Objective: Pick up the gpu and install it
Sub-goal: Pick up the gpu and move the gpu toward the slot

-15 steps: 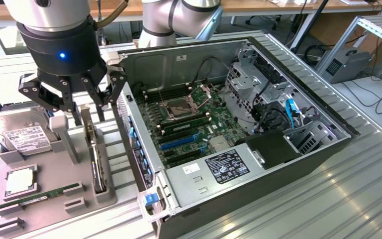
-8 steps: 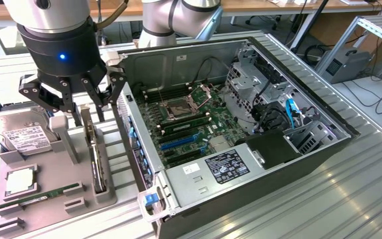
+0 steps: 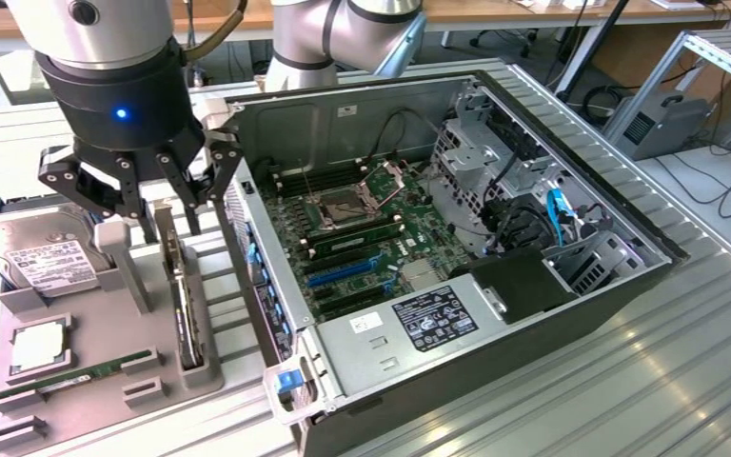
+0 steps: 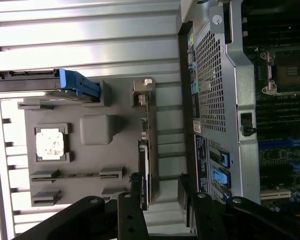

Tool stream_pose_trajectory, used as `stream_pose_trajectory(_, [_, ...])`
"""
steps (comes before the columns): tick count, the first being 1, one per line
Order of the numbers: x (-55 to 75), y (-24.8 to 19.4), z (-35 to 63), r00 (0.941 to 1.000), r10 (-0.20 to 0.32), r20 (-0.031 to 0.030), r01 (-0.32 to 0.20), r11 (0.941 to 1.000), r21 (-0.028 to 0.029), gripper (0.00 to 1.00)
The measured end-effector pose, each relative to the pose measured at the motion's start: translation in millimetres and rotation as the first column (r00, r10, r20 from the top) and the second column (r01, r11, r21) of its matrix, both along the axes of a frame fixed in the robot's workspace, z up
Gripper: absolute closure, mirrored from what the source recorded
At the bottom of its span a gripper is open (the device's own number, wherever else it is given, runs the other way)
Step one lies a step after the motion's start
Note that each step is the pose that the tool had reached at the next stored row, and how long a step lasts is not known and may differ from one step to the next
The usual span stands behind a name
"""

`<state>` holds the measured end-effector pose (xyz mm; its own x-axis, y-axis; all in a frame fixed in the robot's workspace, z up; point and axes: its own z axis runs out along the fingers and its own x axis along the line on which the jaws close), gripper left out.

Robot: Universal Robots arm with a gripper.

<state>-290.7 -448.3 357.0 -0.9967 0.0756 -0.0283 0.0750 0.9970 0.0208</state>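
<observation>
The gpu (image 3: 184,305) stands on its edge in a slot of the grey holder tray (image 3: 99,405), left of the open computer case (image 3: 594,214) in the exterior view. From above it appears as a thin dark strip, the gpu (image 4: 147,150), along the tray's side nearest the case. My gripper (image 3: 152,214) hangs just above the card's far end, open, with nothing between its fingers. In the wrist view my gripper (image 4: 160,194) straddles the card's end, one finger (image 4: 135,192) on one side of the card and the other nearer the case.
The tray also holds a silver hard drive (image 3: 35,257), a CPU chip (image 3: 42,347) and a RAM stick (image 3: 80,374). The case lies open with the motherboard (image 3: 353,238) and blue slots (image 3: 340,273) exposed. Its metal wall (image 4: 215,75) runs close beside the card.
</observation>
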Motion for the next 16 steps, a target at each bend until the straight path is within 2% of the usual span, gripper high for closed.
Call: stream_pose_trajectory(16, [0.0, 0.3, -15.4, 1.0000, 0.000, 0.0000, 0.000, 1.0000, 0.0000, 0.58])
